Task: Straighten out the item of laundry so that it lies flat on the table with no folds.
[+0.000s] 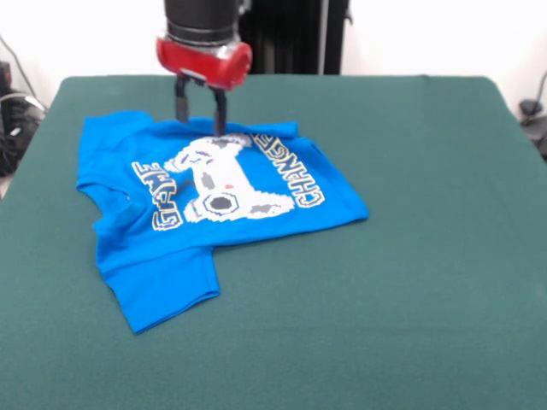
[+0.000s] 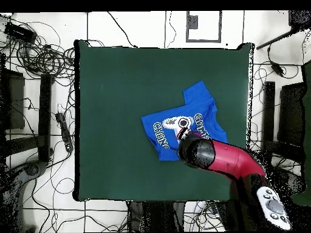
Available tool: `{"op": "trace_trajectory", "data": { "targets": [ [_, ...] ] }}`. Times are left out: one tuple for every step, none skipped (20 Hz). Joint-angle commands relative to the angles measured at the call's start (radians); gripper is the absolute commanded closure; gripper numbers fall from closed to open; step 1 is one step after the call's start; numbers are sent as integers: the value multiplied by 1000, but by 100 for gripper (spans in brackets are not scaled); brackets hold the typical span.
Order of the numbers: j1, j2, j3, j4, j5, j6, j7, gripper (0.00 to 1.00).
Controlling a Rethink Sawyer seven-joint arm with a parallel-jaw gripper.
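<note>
The item of laundry point(image 1: 201, 201), a bright blue T-shirt with a game controller print, lies print-up on the left half of the green table point(image 1: 410, 256). Its near sleeve spreads out toward the front. Its far edge is doubled over in a fold, and the far sleeve does not show. My gripper point(image 1: 202, 125) hangs open at that far edge, with both fingertips in the air. In the overhead view the red arm point(image 2: 222, 159) covers the gripper and the far edge of the shirt point(image 2: 191, 115), which lies toward the right of the table point(image 2: 115, 121).
Cables and dark equipment point(image 2: 42, 67) lie on the floor around the table. More cables point(image 1: 13, 111) show past the table's left edge in the front view.
</note>
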Motion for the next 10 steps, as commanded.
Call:
{"op": "trace_trajectory", "data": {
  "targets": [
    [-3, -2, 113, 108, -71, 95, -82, 0],
    [-10, 1, 115, 111, -81, 88, -83, 0],
    [-15, 3, 116, 114, -92, 80, -84, 0],
    [-22, 6, 119, 118, -101, 74, -85, 0],
    [-28, 8, 120, 124, -111, 67, -86, 0],
    [-34, 9, 122, 129, -122, 61, -88, 0],
    [-39, 10, 123, 134, -132, 54, -86, 0],
    [-44, 16, 123, 134, -145, 44, -85, 0],
    [-47, 21, 121, 137, -155, 32, -78, 0],
    [-50, 22, 121, 139, -164, 25, -76, 0]
  ]
}}
